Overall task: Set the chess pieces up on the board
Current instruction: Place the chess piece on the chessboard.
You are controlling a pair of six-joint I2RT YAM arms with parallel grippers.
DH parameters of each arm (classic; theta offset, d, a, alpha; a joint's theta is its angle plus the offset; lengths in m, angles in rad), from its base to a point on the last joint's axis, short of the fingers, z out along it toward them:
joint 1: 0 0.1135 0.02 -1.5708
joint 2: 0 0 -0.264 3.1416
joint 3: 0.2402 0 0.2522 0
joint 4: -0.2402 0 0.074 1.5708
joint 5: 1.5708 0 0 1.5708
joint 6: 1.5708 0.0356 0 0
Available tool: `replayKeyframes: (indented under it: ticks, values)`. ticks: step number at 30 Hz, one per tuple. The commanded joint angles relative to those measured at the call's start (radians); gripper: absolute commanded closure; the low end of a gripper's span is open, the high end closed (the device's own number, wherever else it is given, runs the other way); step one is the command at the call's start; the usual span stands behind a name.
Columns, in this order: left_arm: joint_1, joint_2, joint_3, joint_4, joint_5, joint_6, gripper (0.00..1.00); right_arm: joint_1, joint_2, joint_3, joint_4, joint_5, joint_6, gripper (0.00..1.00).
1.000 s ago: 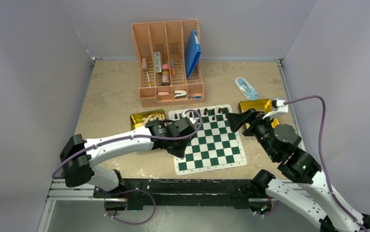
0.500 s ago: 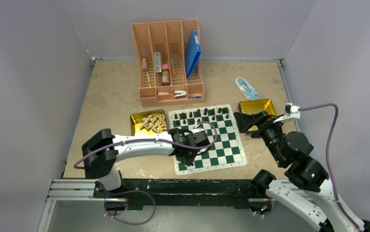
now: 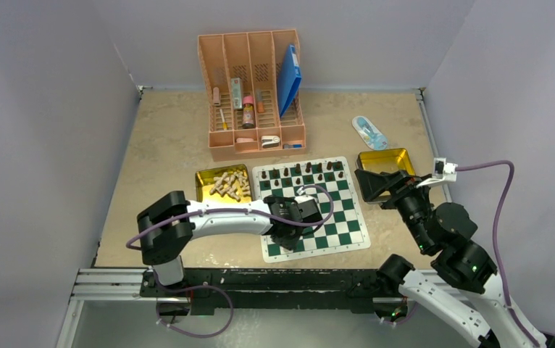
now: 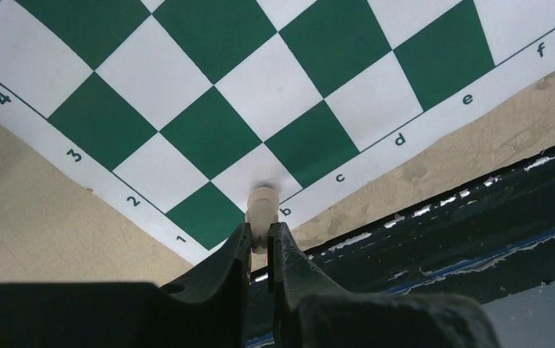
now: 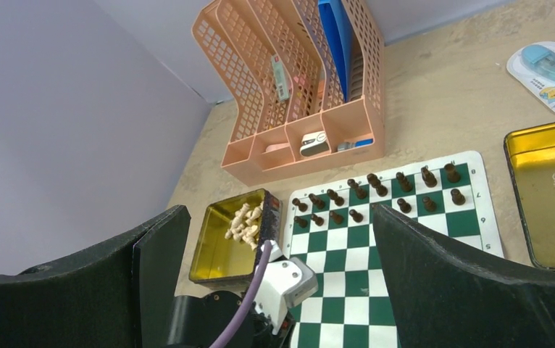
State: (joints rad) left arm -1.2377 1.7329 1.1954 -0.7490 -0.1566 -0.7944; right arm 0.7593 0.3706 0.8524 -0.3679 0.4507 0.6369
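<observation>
Left gripper (image 4: 260, 245) was nearly closed, pinching one pale tan wooden chessman (image 4: 262, 206) by its upper part. The piece hung over the near-left corner of the flat green-and-white checkered board (image 3: 325, 251), above the white square by the letter b in the first rank. Whether its base touched the mat could not be told. Right gripper (image 3: 374, 185) stood fully open and empty, just off the board's right edge beside the empty gold tin (image 5: 550, 196).

Risks, as judged:
- The piece is small and narrow. If the fingers opened before it was seated flat, or while it leaned, it would likely topple or roll onto the white border.
- The target square lies right at the edge, so a small offset would leave the piece straddling a line or off the squares.
- A finger dragging as it opened could pull the piece over.
- The kind of piece could not be read, so the wrong square is possible.

Against a second earlier:
- The left arm had been over the left side of the board, next to the gold tin of pale pieces (image 3: 229, 185). It had since drawn back to the near corner, with the elbow folded in.
- The right gripper had moved only slightly toward its tin.
- The two far rows of dark brown pieces (image 3: 309, 171) were unchanged.
</observation>
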Motion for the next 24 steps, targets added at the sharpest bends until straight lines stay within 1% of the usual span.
replayKeyframes:
  ticks: [1,8,10,14,18,24]
  values:
    - [-0.003,0.019,0.050,0.010,-0.031,-0.022,0.95,0.005,-0.004,0.002,0.026,-0.007,0.011,0.02]
    - [-0.003,0.028,0.036,0.022,-0.029,-0.026,0.94,0.005,-0.022,-0.019,0.046,-0.007,0.006,0.02]
    - [-0.003,0.042,0.042,0.007,-0.029,-0.034,0.92,0.005,-0.016,-0.019,0.046,-0.006,0.005,0.02]
    - [-0.003,0.056,0.052,-0.012,-0.018,-0.034,0.81,0.005,-0.003,-0.018,0.045,-0.020,0.003,0.02]
    - [-0.003,0.053,0.095,-0.063,-0.017,-0.025,0.68,0.005,0.003,-0.020,0.057,-0.041,-0.013,0.02]
    - [-0.002,0.010,0.165,-0.119,-0.064,0.004,0.60,0.005,-0.002,-0.023,0.058,-0.055,-0.016,0.02]
